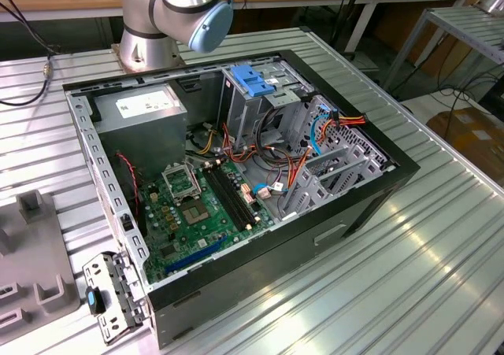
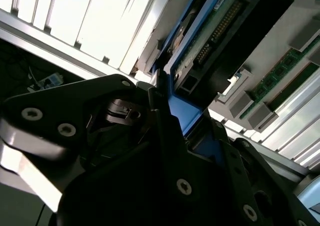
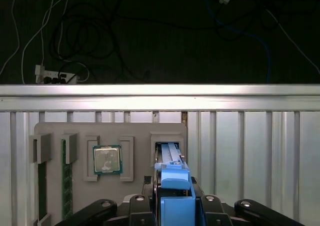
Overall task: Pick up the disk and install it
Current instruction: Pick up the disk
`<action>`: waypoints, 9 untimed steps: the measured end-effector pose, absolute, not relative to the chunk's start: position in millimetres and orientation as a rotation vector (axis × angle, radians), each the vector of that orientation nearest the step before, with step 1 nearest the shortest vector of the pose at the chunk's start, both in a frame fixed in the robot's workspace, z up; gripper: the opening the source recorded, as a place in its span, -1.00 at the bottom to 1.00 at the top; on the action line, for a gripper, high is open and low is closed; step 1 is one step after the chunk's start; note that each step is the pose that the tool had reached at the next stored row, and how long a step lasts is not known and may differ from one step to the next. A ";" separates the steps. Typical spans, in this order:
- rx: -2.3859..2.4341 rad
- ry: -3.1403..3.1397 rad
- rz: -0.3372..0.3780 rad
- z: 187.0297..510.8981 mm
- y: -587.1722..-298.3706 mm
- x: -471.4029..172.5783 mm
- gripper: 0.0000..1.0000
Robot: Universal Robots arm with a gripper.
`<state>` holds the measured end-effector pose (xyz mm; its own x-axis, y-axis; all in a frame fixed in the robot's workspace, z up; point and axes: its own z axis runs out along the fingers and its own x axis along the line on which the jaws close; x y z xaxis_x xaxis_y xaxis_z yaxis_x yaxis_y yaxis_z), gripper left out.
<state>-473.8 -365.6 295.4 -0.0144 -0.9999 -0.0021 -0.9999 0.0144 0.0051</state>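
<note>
In the first wrist view the disk (image 3: 172, 183) stands on edge, its blue side rail facing the camera, over a slot of the grey parts tray (image 3: 135, 131). My gripper (image 3: 172, 198) is shut on the disk, with a black finger (image 3: 148, 191) against each side. In the second wrist view the disk (image 2: 215, 30) shows its green circuit board and connectors, and its blue rail runs down into my gripper (image 2: 175, 118). Whether the disk still rests in the slot, I cannot tell.
The tray also holds a processor chip (image 3: 107, 160) and memory sticks (image 3: 65, 176). In the exterior view the open computer case (image 1: 378, 190) lies on the slatted metal table, with a blue-topped drive cage (image 1: 256, 83), a grey power supply box (image 1: 150, 111) and loose cables. The arm's base (image 1: 169, 16) stands behind it.
</note>
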 end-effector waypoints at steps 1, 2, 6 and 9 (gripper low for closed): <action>2.189 -2.250 -0.008 295.4 -365.6 -473.8 -0.25; 2.178 -2.261 -0.008 295.4 -365.6 -473.8 -0.25; 2.163 -2.275 -0.008 295.3 -365.6 -473.8 -0.25; 2.167 -2.272 -0.008 295.2 -365.6 -473.8 -0.25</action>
